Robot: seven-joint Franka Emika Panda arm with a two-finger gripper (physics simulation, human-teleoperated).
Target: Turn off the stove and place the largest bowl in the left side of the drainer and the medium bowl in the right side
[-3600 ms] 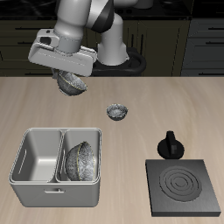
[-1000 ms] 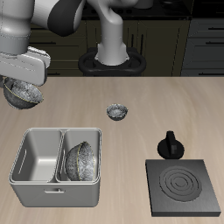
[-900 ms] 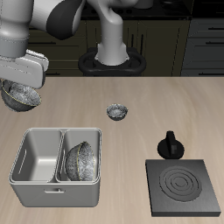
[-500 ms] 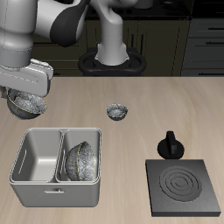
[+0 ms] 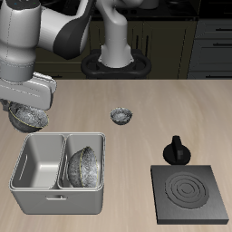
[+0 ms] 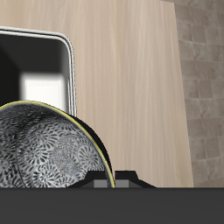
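Above the drainer's [image 5: 18,178] back rim, my gripper [image 5: 30,111] is clenched on the medium bowl [image 5: 31,116], clear of the empty compartment. I see the largest bowl [image 5: 82,166] tilted in the other compartment. Stove [image 5: 190,192] coils dark, knob [image 5: 176,149] behind it.

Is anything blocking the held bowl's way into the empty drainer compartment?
Nothing visible. The gripper holds the medium bowl above the drainer's back edge; that compartment is empty, and the largest bowl sits in the other one.
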